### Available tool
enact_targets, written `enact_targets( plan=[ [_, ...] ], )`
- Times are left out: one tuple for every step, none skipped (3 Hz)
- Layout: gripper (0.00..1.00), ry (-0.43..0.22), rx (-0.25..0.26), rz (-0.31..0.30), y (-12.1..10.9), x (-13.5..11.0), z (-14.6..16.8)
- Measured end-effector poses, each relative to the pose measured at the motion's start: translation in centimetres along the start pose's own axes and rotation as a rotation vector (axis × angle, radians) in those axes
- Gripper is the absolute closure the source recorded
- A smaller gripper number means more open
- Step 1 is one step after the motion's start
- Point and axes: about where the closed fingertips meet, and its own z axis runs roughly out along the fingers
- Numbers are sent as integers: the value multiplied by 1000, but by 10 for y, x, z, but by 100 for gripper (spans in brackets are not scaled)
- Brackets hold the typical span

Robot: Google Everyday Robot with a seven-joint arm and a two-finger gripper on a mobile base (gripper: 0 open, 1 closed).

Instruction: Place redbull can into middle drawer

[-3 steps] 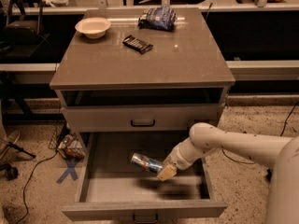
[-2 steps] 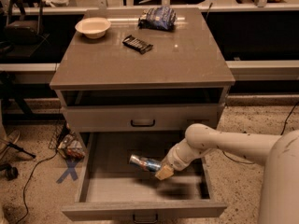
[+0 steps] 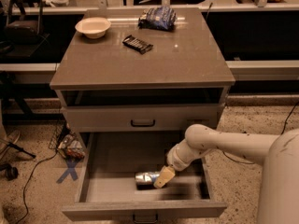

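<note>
I am looking down on the middle drawer (image 3: 117,210), which is standing pulled well out toward me, its front edge nearest and its grey floor open to view. The redbull can (image 3: 145,178) is lying on its side on that floor, toward the near half and a little right of centre, long axis running left to right. The gripper (image 3: 163,176) is sitting at the can's right end, touching or overlapping it, and it has let go of the can. The arm (image 3: 224,141) is reaching in from the right, over the drawer's right wall.

I am judging the can to be light, thin-walled and smooth. It is likely to roll on its side and to dent under a hard squeeze. If I am taking hold again, I am choosing the mid-body, across the round, with modest pressure, not the end rim where the hold would be shallow.

To the left, on the ground outside the drawer, a blue tape cross (image 3: 69,171) is showing.

Farther back, the upper drawer (image 3: 107,118) is sitting closed. Above it, the bench (image 3: 187,64) is carrying a flat black packet (image 3: 138,44), then a pale bowl (image 3: 93,27) at far left and a dark blue snack bag (image 3: 157,17) at the far edge.
</note>
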Motion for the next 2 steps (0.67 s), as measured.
enact_targets(
  plan=[
    [0, 0, 35, 20, -6, 8, -15],
    [0, -7, 97, 46, -11, 23, -49]
  ],
)
